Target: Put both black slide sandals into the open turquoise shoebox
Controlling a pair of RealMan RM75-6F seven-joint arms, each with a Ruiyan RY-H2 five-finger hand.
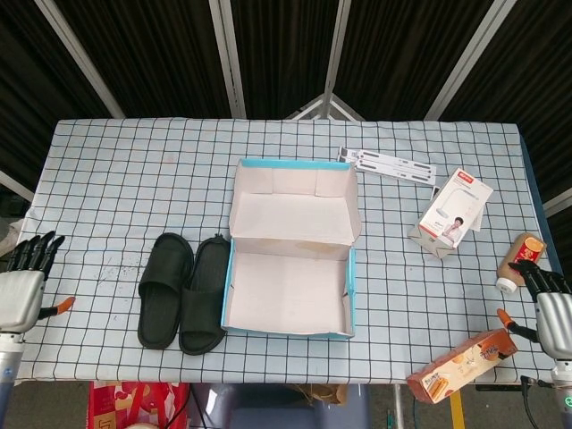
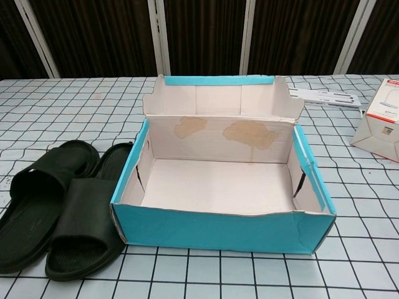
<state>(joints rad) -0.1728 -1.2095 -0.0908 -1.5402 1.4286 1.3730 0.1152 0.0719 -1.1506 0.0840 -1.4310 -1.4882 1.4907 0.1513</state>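
While sandals (image 1: 181, 294) lie beside shoebox (image 1: 288, 332).

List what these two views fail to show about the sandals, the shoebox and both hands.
- Left hand: head view only, at the left edge, arm cut off; absent from chest view.
- Right hand: head view's right edge, partly cropped.
- Outer sandal: chest view, heel cut by the frame corner.
- Inner sandal: its box-side edge hidden behind the turquoise shoebox.
- Print on the white carton: too small.

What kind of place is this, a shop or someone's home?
Probably neither: it looks like a robot test setup. A table under a checked cloth stands before dark panels on a metal frame, robot hands wait at both edges (left hand, right hand), and orange tips cap their thumbs.
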